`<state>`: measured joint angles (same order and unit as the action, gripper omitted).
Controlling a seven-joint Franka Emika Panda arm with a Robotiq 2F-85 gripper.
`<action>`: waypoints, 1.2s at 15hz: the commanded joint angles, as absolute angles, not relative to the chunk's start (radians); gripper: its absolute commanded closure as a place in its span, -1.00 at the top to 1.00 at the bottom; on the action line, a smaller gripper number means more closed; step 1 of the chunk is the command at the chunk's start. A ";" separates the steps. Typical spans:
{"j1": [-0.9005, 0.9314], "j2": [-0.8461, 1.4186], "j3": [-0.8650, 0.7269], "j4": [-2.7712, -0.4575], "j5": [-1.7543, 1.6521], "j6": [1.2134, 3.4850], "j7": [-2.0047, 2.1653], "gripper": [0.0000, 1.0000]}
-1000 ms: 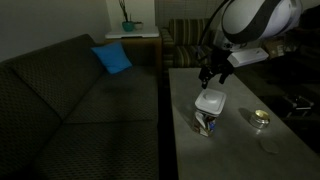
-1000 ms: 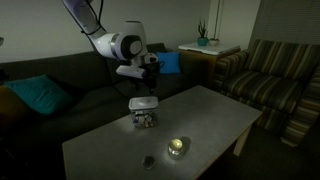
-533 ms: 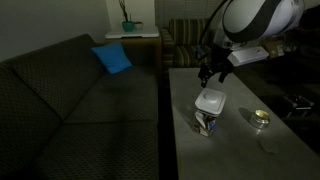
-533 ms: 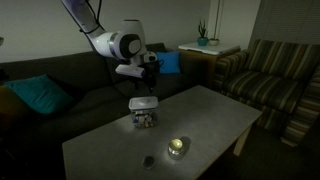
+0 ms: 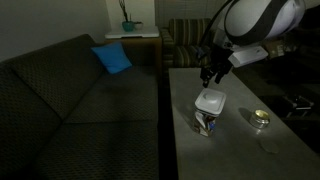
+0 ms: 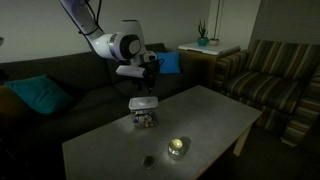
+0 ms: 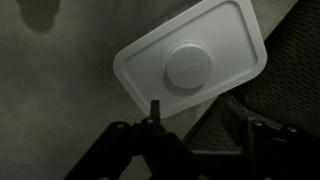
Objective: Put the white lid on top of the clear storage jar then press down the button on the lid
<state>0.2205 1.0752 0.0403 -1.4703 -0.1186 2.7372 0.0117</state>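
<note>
Two fingers of mine stand wide apart with nothing between them. My gripper hangs in the air and touches nothing. Directly below my jaws the lid lies on top of the jar, clear of my fingertips. I cannot tell whether it sits fully down on the rim. In the wrist view the lid is turned askew to the line between my jaws. Its round button sits at the lid's middle, a little ahead of the gap between them. The jar stands on the table, under my jaws. A tin rests on the same table, well off to one side of them.
</note>
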 commanded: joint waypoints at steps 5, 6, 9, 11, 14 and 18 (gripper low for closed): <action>0.245 1.038 0.021 -1.569 -0.179 2.803 -0.021 -0.85; 0.246 1.039 0.023 -1.577 -0.183 2.808 -0.024 -1.00; 0.247 1.043 0.025 -1.598 -0.187 2.832 -0.034 -1.00; 0.250 1.048 0.021 -1.601 -0.185 2.839 -0.031 -1.00; 0.247 1.074 0.020 -1.581 -0.182 2.850 -0.032 -1.00; 0.245 1.093 0.019 -1.562 -0.181 2.855 -0.037 -1.00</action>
